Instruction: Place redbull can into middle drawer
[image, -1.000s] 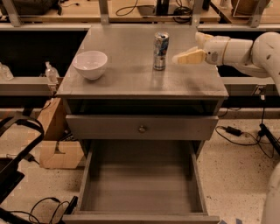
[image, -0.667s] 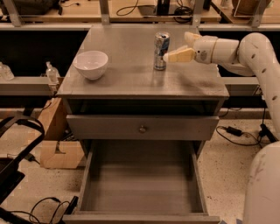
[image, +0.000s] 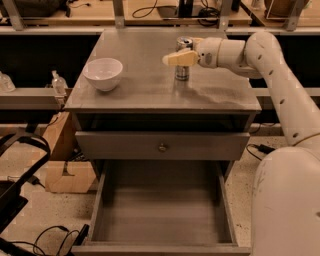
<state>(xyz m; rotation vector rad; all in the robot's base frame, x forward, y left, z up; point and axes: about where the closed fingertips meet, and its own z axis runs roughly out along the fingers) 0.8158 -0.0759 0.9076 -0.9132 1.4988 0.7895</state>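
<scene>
The redbull can (image: 182, 73) stands upright on the grey cabinet top (image: 145, 87), right of centre a little toward the front. My gripper (image: 176, 50) reaches in from the right and is open around the can's upper half, with one finger (image: 178, 58) across its front and the other behind its top rim. The can still rests on the surface. The middle drawer (image: 160, 210) is pulled out wide open below, and its flat grey floor is bare.
A white bowl (image: 103, 73) sits on the left of the cabinet top. A shut drawer front with a brass knob (image: 162, 147) is above the open drawer. My white arm (image: 280, 85) fills the right side. A cardboard box (image: 62, 170) and cables lie on the floor at left.
My gripper has moved left from beside the can until it sits around the can. The can and bowl have not moved.
</scene>
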